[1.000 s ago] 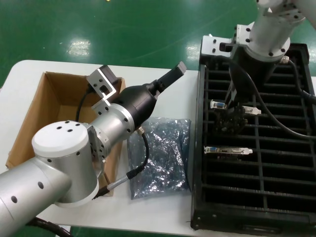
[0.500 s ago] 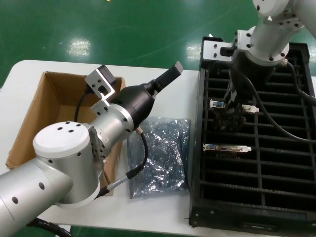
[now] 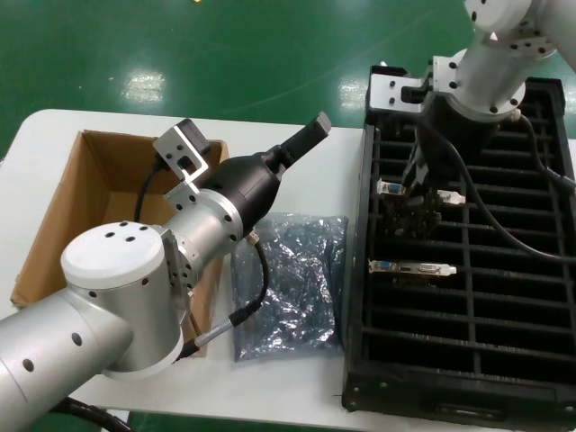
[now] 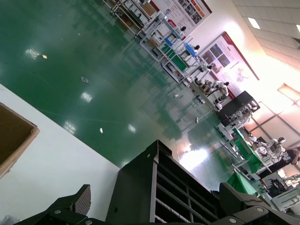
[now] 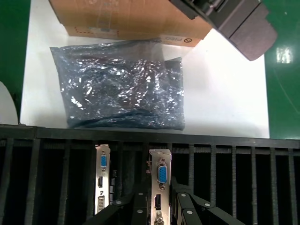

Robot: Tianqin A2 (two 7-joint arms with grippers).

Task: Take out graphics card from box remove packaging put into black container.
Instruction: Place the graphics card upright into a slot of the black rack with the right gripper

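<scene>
Inside the black container at the counter's right edge, the right gripper has its jaws clamped on a graphics card; the head and right wrist views show this grip. Left gripper, jaws apart, hovers near the box, above the packaging.

The left arm stretches over the table, covering the box's right wall and overhanging the crumpled packaging beside the black container. Bare table lies along the far edge. In the container, the right gripper and two graphics cards fill the left column's middle slots; near-end slots stand open.
</scene>
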